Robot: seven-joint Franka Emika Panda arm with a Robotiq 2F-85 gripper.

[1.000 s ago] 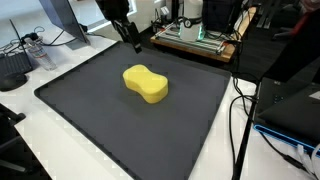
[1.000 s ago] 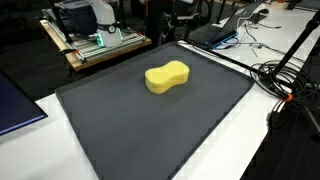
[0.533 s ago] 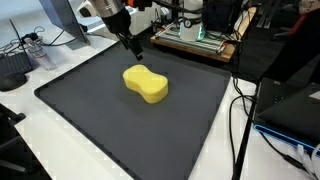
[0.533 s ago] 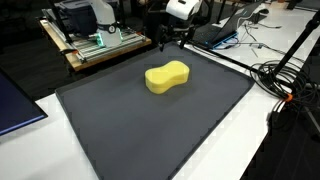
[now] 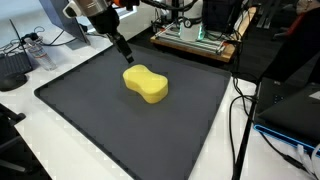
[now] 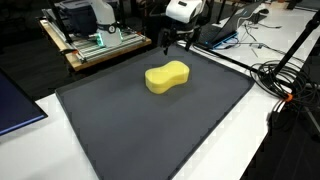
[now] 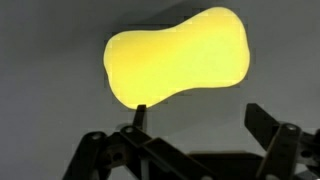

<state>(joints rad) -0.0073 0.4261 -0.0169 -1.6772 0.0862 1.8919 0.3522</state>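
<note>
A yellow peanut-shaped sponge (image 5: pixel 146 84) lies on a dark grey mat (image 5: pixel 100 120), and both show in both exterior views, sponge (image 6: pixel 167 76) on mat (image 6: pixel 150 130). My gripper (image 5: pixel 122 52) hangs above the mat's far edge, just beyond the sponge, and touches nothing; it also shows from the opposite side (image 6: pixel 177 42). In the wrist view the gripper (image 7: pixel 200 118) has its fingers spread apart and empty, with the sponge (image 7: pixel 175 55) ahead of the fingertips.
A wooden-topped table with a green-lit white robot arm base stands behind the mat, also seen in an exterior view (image 6: pixel 95 42). Black cables (image 5: pixel 240 110) run along one side of the mat. A laptop (image 6: pixel 222 30) and more cables (image 6: pixel 290 80) lie past another side.
The arm has come further into view and the gripper has moved along the mat's far edge, staying above the mat near the sponge. The sponge has not moved.
</note>
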